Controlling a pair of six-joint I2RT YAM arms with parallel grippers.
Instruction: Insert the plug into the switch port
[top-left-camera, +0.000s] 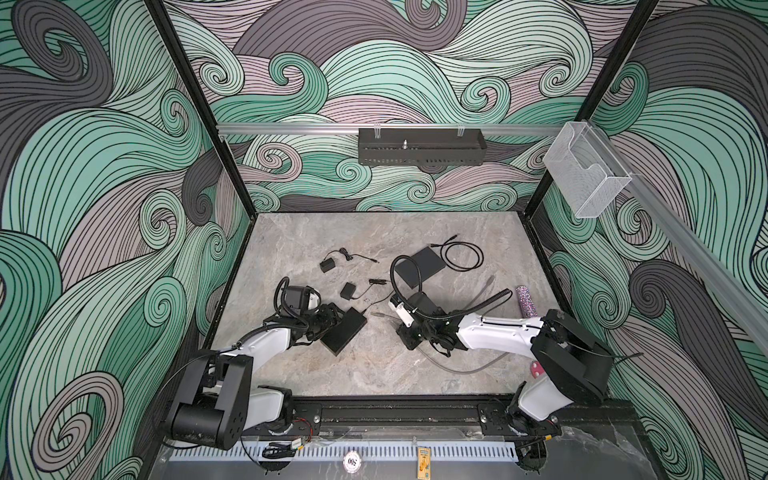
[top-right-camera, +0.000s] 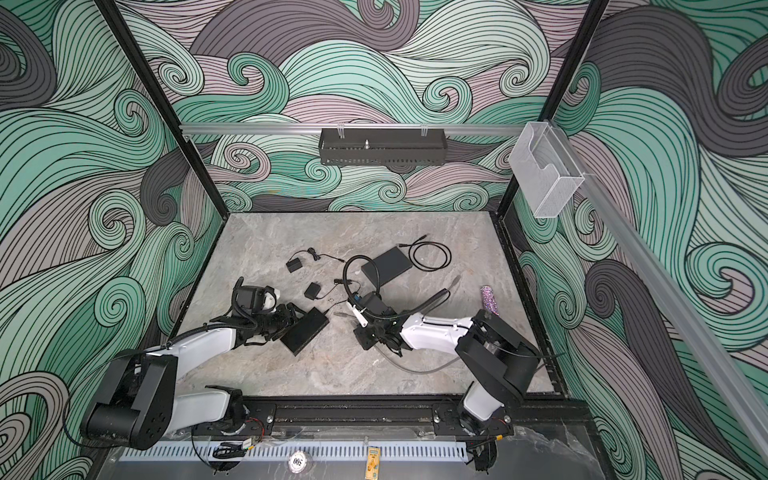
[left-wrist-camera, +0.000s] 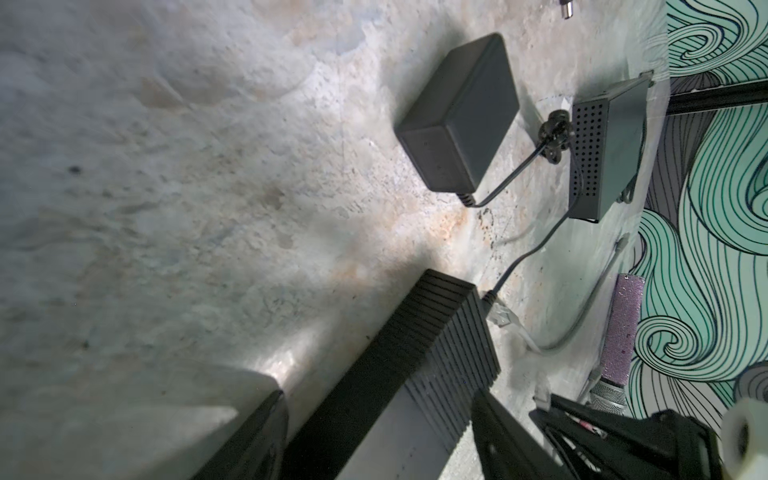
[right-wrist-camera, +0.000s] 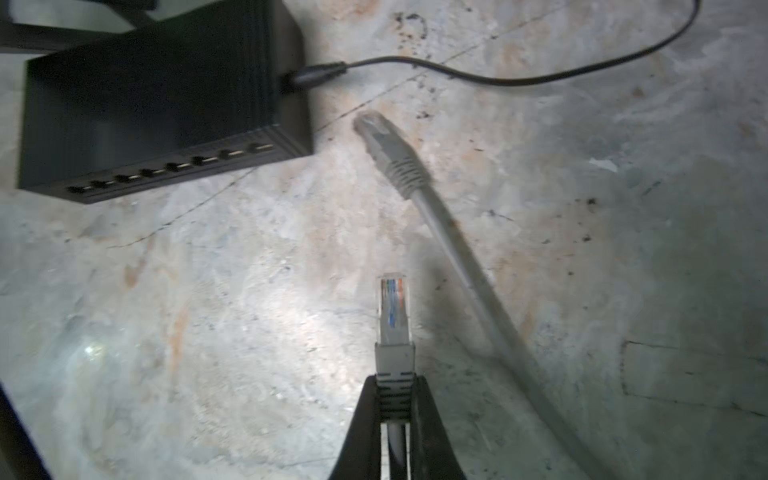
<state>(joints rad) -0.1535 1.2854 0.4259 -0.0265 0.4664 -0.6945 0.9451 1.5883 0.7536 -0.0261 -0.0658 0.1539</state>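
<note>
Blur softens the switch port (right-wrist-camera: 174, 166) row, dark slots along the front of the black switch (right-wrist-camera: 158, 95), which the frame edge partly cuts off. The right gripper (right-wrist-camera: 392, 399) pinches the plug (right-wrist-camera: 392, 309) by its grey boot, well apart from the ports. The left gripper (left-wrist-camera: 376, 395) straddles the switch, jaws wide; whether they press it cannot be told.

Clear network plug (right-wrist-camera: 392, 307) with grey boot, clamped by the right gripper (right-wrist-camera: 394, 384), not inserted, apart from the black ribbed oblong switch (right-wrist-camera: 166, 95) lying flat, its row of ports (right-wrist-camera: 174, 168) along one long side
</note>
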